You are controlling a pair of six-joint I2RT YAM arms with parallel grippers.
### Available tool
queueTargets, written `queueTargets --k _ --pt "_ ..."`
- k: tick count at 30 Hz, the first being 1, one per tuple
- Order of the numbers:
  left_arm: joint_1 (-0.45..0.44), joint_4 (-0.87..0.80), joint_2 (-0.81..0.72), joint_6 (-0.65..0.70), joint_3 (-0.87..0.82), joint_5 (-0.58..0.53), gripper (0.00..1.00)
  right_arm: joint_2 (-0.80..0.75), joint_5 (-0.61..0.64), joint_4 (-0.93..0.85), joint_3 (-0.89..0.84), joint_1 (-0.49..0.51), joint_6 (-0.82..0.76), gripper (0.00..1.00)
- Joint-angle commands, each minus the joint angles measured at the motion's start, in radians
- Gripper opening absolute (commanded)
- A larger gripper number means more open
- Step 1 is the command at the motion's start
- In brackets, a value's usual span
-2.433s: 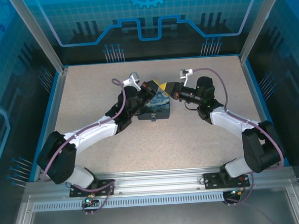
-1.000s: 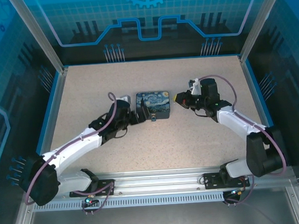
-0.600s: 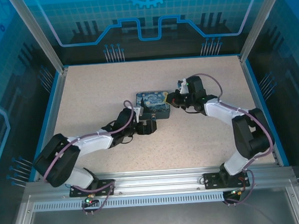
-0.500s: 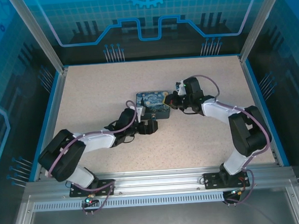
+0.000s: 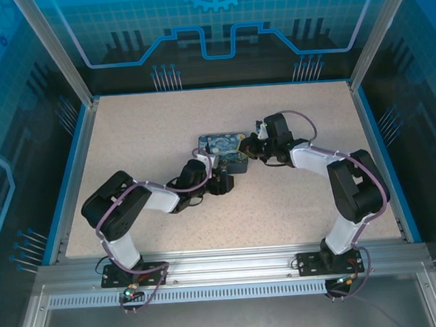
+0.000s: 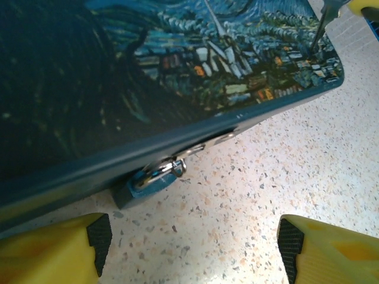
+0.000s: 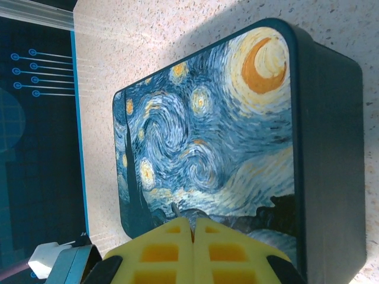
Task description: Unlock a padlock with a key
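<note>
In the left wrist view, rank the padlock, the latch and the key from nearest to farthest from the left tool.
1. Small bluish-grey metal padlock, just ahead, centre-left.
2. Silver metal latch, just behind the padlock.
3. Thin dark metal key, far top right.

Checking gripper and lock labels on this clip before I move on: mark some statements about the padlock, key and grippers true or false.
The padlock hangs from the front clasp of the painting-print box. True.
The left gripper is clamped on the padlock. False: its jaws stand apart, clear of the padlock.
The right gripper is shut on the key. True.
The key is in the padlock. False: its tip is over the box lid, near a corner.
</note>
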Motion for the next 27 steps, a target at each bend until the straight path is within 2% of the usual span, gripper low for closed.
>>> queueTargets --k 1,13,20,27 --pt "0.001 0.050 0.042 0.046 0.027 -0.026 0.74 0.029 0.014 -0.014 0.021 -0.003 0.021 0.00" --pt "-0.024 0.062 0.049 0.138 0.035 -0.216 0.71 0.034 0.012 -0.003 0.019 -0.005 0.032 0.00" --pt "-0.053 0.072 0.097 0.149 0.078 -0.200 0.71 0.044 0.015 -0.005 0.024 -0.005 0.039 0.00" --pt "-0.055 0.137 0.118 0.096 0.098 -0.107 0.71 0.050 0.019 -0.015 0.031 -0.005 0.036 0.00"
